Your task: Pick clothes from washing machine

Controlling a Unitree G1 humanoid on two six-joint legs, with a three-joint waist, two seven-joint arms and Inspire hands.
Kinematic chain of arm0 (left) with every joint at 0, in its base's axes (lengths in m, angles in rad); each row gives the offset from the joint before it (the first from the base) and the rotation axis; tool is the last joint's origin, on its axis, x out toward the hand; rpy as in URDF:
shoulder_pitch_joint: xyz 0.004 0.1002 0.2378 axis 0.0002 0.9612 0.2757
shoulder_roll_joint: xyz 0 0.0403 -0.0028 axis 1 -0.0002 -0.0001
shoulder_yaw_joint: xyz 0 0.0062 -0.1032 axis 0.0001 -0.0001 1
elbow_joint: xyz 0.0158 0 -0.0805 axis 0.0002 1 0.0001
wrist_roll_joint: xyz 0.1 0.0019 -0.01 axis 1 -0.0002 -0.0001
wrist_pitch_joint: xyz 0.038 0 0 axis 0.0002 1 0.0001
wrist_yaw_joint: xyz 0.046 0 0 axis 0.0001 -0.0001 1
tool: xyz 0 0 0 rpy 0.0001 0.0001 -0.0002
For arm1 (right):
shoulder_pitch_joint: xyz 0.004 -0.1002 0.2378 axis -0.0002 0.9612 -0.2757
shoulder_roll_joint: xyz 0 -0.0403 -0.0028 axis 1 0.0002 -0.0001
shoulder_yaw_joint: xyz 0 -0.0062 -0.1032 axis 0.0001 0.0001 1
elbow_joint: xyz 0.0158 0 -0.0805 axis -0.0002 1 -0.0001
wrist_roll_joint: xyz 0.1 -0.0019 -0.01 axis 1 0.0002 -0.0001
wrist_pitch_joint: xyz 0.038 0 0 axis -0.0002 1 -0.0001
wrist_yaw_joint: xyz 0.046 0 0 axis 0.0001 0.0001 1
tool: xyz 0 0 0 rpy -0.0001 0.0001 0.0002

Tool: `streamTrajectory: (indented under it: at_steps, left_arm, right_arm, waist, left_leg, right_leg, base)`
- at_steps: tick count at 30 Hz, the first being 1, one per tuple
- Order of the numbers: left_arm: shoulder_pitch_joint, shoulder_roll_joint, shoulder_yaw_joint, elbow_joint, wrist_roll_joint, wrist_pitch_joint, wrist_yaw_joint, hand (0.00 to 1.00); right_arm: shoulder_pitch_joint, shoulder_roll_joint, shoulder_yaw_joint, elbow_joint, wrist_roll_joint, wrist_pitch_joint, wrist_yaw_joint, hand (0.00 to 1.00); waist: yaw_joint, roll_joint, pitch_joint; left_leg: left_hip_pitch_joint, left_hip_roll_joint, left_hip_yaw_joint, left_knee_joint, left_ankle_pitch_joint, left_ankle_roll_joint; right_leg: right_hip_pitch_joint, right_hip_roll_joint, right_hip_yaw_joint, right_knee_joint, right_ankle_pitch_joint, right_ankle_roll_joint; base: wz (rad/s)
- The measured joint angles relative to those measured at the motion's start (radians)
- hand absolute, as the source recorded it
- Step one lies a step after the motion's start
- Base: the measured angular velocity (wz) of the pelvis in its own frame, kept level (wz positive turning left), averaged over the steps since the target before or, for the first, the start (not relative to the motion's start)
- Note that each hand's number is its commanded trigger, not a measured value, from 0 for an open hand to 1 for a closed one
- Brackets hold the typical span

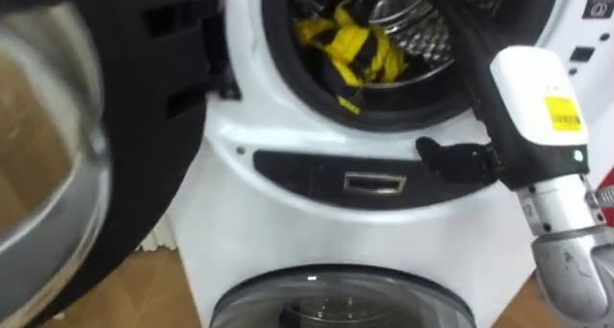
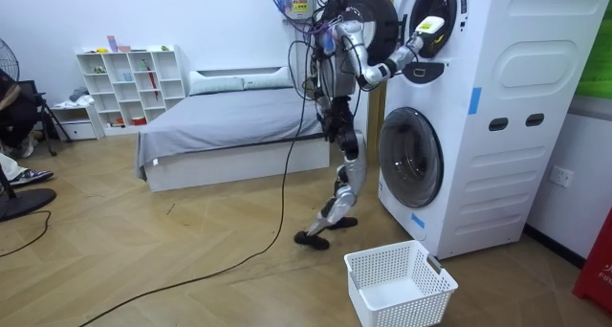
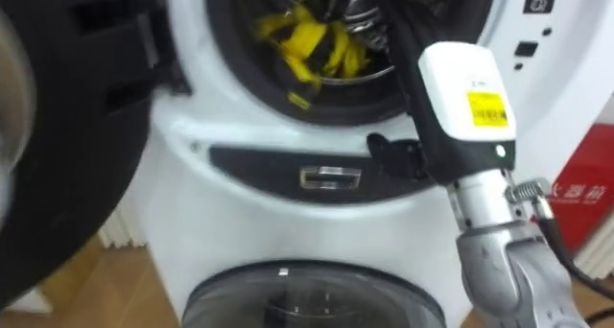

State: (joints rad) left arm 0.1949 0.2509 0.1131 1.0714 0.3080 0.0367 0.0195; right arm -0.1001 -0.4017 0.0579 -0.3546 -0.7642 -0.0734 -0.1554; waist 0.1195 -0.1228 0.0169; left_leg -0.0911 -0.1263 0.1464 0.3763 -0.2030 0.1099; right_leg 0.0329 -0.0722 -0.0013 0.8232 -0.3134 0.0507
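Our right hand reaches over the door opening's lower rim of the washing machine into the drum; it is open. Beyond, the yellow-and-black cloth lies bunched, long axis pointing down toward that rim.

The clothes are lying inside the drum of the upper washing machine, toward its front lip. Its door is hanging open on the left of the opening. The right hand is reaching in over the right side of the rim, close beside the clothes. A second drum door is sitting directly below. The robot is standing before the stacked machines, with the basket resting on the floor near their base. The bed is lying behind the robot, and the shelf is standing to the room view's left of it.
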Motion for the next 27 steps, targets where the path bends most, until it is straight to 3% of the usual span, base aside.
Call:
streamTrajectory:
  at_steps: [1, 3, 4, 5, 6, 7, 8, 9, 10, 13, 17, 18, 19, 22, 27]
  left_arm:
    - [-0.006, 0.008, -0.009, -0.002, 0.0, 0.002, 0.005, 0.0]
    - [-0.032, 0.013, -0.015, 0.006, 0.001, -0.004, 0.021, 0.0]
    - [-0.052, 0.014, -0.02, 0.016, 0.0, -0.009, 0.024, 0.0]
    - [-0.066, 0.014, -0.019, 0.019, 0.001, -0.02, 0.027, 0.0]
    - [-0.072, 0.014, -0.02, 0.019, 0.0, -0.025, 0.03, 0.0]
    - [-0.076, 0.011, -0.02, 0.017, 0.0, -0.033, 0.036, 0.0]
    - [-0.073, 0.0, -0.019, 0.02, 0.0, -0.037, 0.04, 0.0]
    - [-0.07, -0.004, -0.02, 0.02, 0.001, -0.037, 0.039, 0.0]
    - [-0.058, -0.006, -0.02, 0.016, 0.001, -0.035, 0.038, 0.0]
    - [-0.021, 0.0, -0.016, 0.014, 0.011, -0.01, 0.038, 0.0]
    - [0.027, -0.002, -0.02, 0.008, 0.011, 0.026, 0.023, 0.0]
    - [0.038, -0.004, -0.02, 0.008, 0.012, 0.029, 0.012, 0.0]
    - [0.042, -0.005, -0.021, 0.009, 0.011, 0.03, 0.004, 0.0]
    - [0.037, -0.009, -0.044, 0.009, 0.011, 0.029, -0.008, 0.0]
    - [0.028, -0.02, -0.059, 0.008, 0.011, 0.029, -0.011, 0.0]
  right_arm:
    - [0.036, 0.0, 0.001, -0.022, -0.01, -0.022, -0.007, 0.0]
    - [0.049, 0.001, 0.004, -0.032, -0.013, -0.044, -0.009, 0.0]
    - [0.049, -0.008, 0.016, -0.034, -0.009, -0.047, -0.008, 0.0]
    - [0.049, -0.006, 0.04, -0.035, -0.019, -0.047, -0.008, 0.0]
    - [0.049, -0.005, 0.045, -0.037, -0.026, -0.048, -0.008, 0.0]
    - [0.049, -0.006, 0.052, -0.036, -0.026, -0.051, -0.008, 0.0]
    - [0.053, -0.008, 0.061, -0.035, -0.025, -0.058, -0.007, 0.0]
    - [0.058, -0.008, 0.063, -0.037, -0.024, -0.06, -0.006, 0.0]
    - [0.064, -0.01, 0.067, -0.044, -0.016, -0.061, -0.004, 0.0]
    - [0.064, -0.011, 0.068, -0.058, -0.011, -0.066, 0.013, 0.0]
    - [0.063, -0.013, 0.068, -0.07, 0.01, -0.048, 0.039, 0.0]
    - [0.063, -0.013, 0.068, -0.07, 0.013, -0.035, 0.047, 0.0]
    - [0.061, -0.012, 0.068, -0.07, 0.014, -0.03, 0.055, 0.0]
    - [0.06, -0.012, 0.068, -0.069, 0.022, -0.018, 0.072, 0.0]
    - [0.037, -0.013, 0.068, -0.068, 0.055, 0.004, 0.109, 0.0]
  waist:
    - [-0.023, 0.013, 0.0011]
    - [-0.03, 0.025, 0.0018]
    - [-0.033, 0.042, 0.0103]
    - [-0.035, 0.053, 0.0072]
    - [-0.038, 0.055, 0.0083]
    - [-0.049, 0.053, 0.0078]
    - [-0.056, 0.057, 0.0055]
    - [-0.057, 0.061, 0.0045]
    - [-0.058, 0.063, 0.0048]
    - [-0.057, 0.053, -0.0011]
    - [-0.037, 0.036, -0.0084]
    - [-0.026, 0.032, -0.0125]
    - [-0.027, 0.031, -0.0111]
    - [-0.027, 0.023, -0.0142]
    - [-0.025, 0.023, -0.0136]
  left_leg:
    - [0.029, 0.008, -0.015, -0.013, -0.01, 0.0]
    - [0.058, 0.028, -0.038, -0.039, -0.015, -0.004]
    - [0.069, 0.049, -0.058, -0.045, -0.017, -0.01]
    - [0.072, 0.063, -0.094, -0.051, -0.017, -0.017]
    - [0.078, 0.066, -0.115, -0.053, -0.017, -0.019]
    - [0.09, 0.064, -0.132, -0.055, -0.022, -0.026]
    - [0.106, 0.063, -0.149, -0.053, -0.032, -0.033]
    - [0.114, 0.065, -0.156, -0.051, -0.035, -0.038]
    - [0.119, 0.067, -0.164, -0.053, -0.037, -0.044]
    - [0.105, 0.084, -0.193, -0.054, -0.04, -0.072]
    - [0.09, 0.106, -0.204, -0.054, -0.035, -0.088]
    - [0.085, 0.113, -0.21, -0.055, -0.031, -0.096]
    - [0.08, 0.115, -0.228, -0.055, -0.029, -0.1]
    - [0.066, 0.13, -0.235, -0.052, -0.021, -0.113]
    - [0.059, 0.137, -0.235, -0.057, -0.019, -0.115]
  right_leg:
    - [-0.034, 0.015, -0.009, 0.081, 0.08, 0.0]
    - [-0.112, 0.032, 0.004, 0.121, 0.02, -0.033]
    - [-0.171, 0.058, -0.004, 0.071, -0.021, -0.05]
    - [-0.205, 0.078, -0.001, -0.05, -0.023, -0.055]
    - [-0.21, 0.081, 0.0, -0.136, -0.018, -0.055]
    - [-0.2, 0.075, 0.019, -0.311, 0.016, -0.044]
    - [-0.176, 0.064, 0.012, -0.377, 0.069, -0.045]
    - [-0.159, 0.068, 0.002, -0.397, 0.082, -0.053]
    - [-0.14, 0.067, -0.023, -0.424, 0.12, -0.068]
    - [-0.126, 0.079, -0.067, -0.469, 0.157, -0.096]
    - [-0.121, 0.098, -0.083, -0.503, 0.173, -0.116]
    - [-0.117, 0.102, -0.095, -0.517, 0.179, -0.122]
    - [-0.11, 0.102, -0.117, -0.533, 0.186, -0.128]
    - [-0.102, 0.107, -0.143, -0.551, 0.188, -0.131]
    - [-0.105, 0.104, -0.162, -0.552, 0.188, -0.13]
  base:
    - [-0.21]
    - [-0.41]
    - [-0.5]
    - [-0.38]
    - [-0.08]
    - [0.21]
    - [0.29]
    - [0.32]
    - [0.22]
    - [0.25]
    - [0.18]
    - [0.19]
    - [0.4]
    - [0.36]
    - [0.1]
